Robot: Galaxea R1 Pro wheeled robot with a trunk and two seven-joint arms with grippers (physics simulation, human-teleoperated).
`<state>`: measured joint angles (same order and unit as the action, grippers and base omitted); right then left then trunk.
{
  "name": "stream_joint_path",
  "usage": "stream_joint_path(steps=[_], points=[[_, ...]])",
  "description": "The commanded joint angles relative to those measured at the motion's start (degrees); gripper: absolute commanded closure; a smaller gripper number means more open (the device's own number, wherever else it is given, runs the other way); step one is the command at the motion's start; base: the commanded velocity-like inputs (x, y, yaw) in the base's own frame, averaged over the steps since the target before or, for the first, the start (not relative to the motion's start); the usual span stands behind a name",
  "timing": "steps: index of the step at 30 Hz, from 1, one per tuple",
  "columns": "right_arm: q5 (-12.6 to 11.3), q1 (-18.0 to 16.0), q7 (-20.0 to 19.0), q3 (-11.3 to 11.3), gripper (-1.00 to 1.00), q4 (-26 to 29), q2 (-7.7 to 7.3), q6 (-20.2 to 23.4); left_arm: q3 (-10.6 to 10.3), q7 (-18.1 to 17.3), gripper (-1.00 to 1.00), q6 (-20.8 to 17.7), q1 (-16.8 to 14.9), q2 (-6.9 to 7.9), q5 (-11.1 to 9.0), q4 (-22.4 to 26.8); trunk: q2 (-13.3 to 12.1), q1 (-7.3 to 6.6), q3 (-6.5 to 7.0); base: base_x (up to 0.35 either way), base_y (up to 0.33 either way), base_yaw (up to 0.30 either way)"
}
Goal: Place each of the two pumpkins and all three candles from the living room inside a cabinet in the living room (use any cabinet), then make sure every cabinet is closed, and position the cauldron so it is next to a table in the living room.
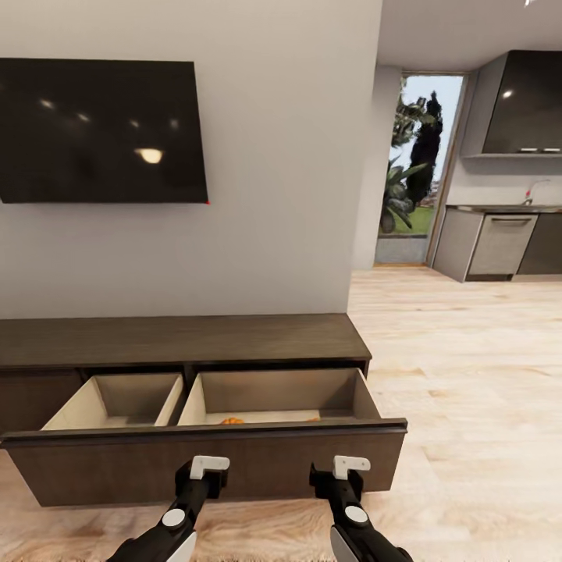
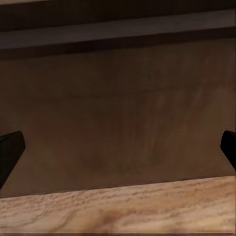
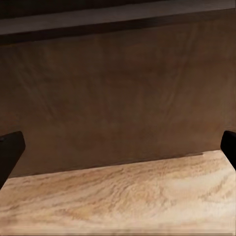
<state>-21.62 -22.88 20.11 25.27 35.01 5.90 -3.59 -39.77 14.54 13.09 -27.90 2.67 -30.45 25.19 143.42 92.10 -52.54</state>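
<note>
Wall [image 1: 273,156] fills the upper left and centre of the head view, with a dark TV [image 1: 101,129] mounted at upper left. Floor [image 1: 468,375] of pale wood runs across the right and bottom; at upper right a doorway [image 1: 414,156] shows greenery outside, and beside it grey kitchen units [image 1: 499,242] stand under a dark upper cupboard.

Along the lower left and centre sits the cabinet [image 1: 179,339] — long, low, dark brown. Its drawer [image 1: 211,460] is pulled out toward the camera, showing two pale compartments side by side. In the right compartment, just above the drawer front's top edge, slivers of orange show: a pumpkin [image 1: 232,421], mostly hidden by the front, and a smaller orange bit further right that I cannot identify.

At bottom centre the two arms reach toward the drawer front. The left gripper [image 1: 209,466] and right gripper [image 1: 351,466] are close against the dark panel, well apart from each other. In each wrist view the black fingertips [image 2: 10,150] [image 3: 10,147] sit at opposite edges of the frame, spread wide, with only the brown panel and floor between them — both jaws stand apart, holding nothing.
</note>
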Motion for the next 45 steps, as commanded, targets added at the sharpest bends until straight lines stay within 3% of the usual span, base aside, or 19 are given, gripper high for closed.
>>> stream_joint_path(steps=[1,9,45], points=[[-0.60,-0.06,0.38,0.39,-1.00,-0.03,-0.03,-0.37,-0.49,0.40,-1.00,0.19,-0.05,0.06,-0.40,0.06,0.04,0.01,-0.29,0.000,0.000,0.000],[-0.59,-0.06,0.37,0.39,-1.00,-0.03,-0.01,-0.37,-0.49,0.37,-1.00,0.19,-0.05,0.06,-0.40,0.07,0.15,0.22,-2.06,0.000,0.000,0.000],[-0.61,-0.06,0.37,0.37,-1.00,-0.03,-0.01,-0.35,-0.65,0.31,-1.00,0.01,-0.05,0.02,-0.14,0.03,0.15,0.22,-2.06,0.094,0.015,0.000]])
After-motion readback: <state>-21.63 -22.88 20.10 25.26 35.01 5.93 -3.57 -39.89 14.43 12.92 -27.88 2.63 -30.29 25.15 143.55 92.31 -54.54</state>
